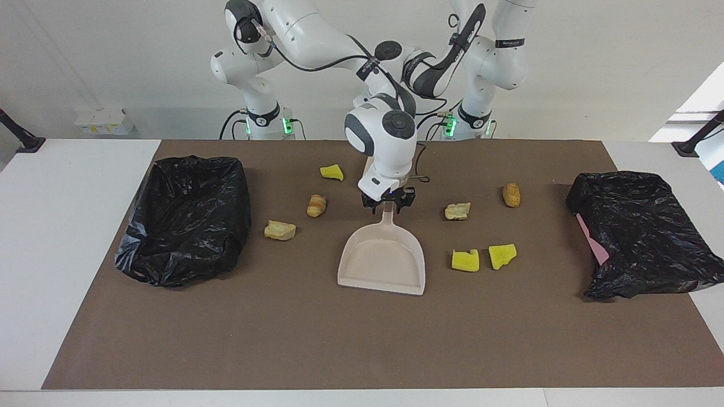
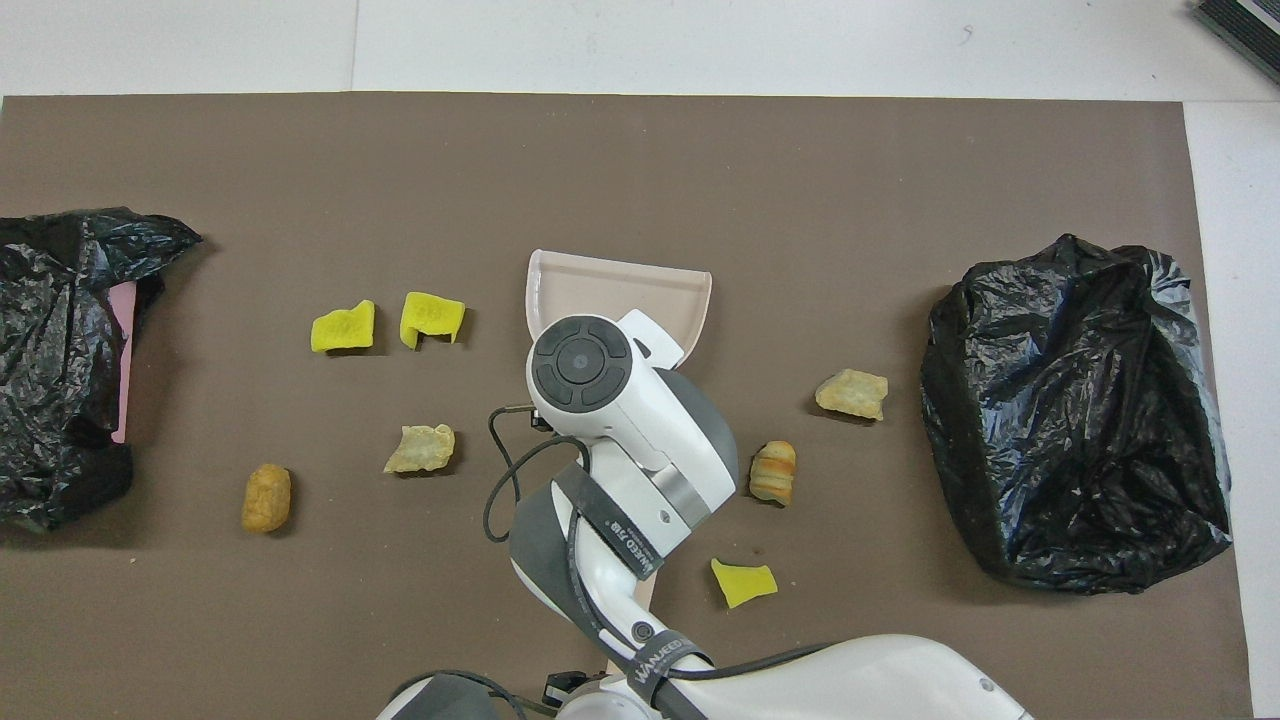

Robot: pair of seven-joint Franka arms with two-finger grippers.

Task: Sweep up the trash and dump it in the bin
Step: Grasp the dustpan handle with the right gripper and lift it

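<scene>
A beige dustpan (image 1: 382,260) lies flat at the middle of the brown mat, handle toward the robots; in the overhead view (image 2: 620,285) the arm covers most of it. My right gripper (image 1: 388,203) is down at the handle, open, one finger on each side. Several scraps of trash lie around it. Toward the right arm's end are a yellow sponge chunk (image 1: 331,172), a striped bread lump (image 1: 317,205) and a tan lump (image 1: 280,230). Toward the left arm's end are a tan lump (image 1: 457,211), a brown lump (image 1: 511,194) and two yellow chunks (image 1: 465,260) (image 1: 502,255).
A bin lined with a black bag (image 1: 186,220) stands at the right arm's end of the mat. A second black-bagged bin (image 1: 639,234) with pink showing stands at the left arm's end. My left arm is moving low over the table, its gripper (image 2: 562,690) mostly hidden.
</scene>
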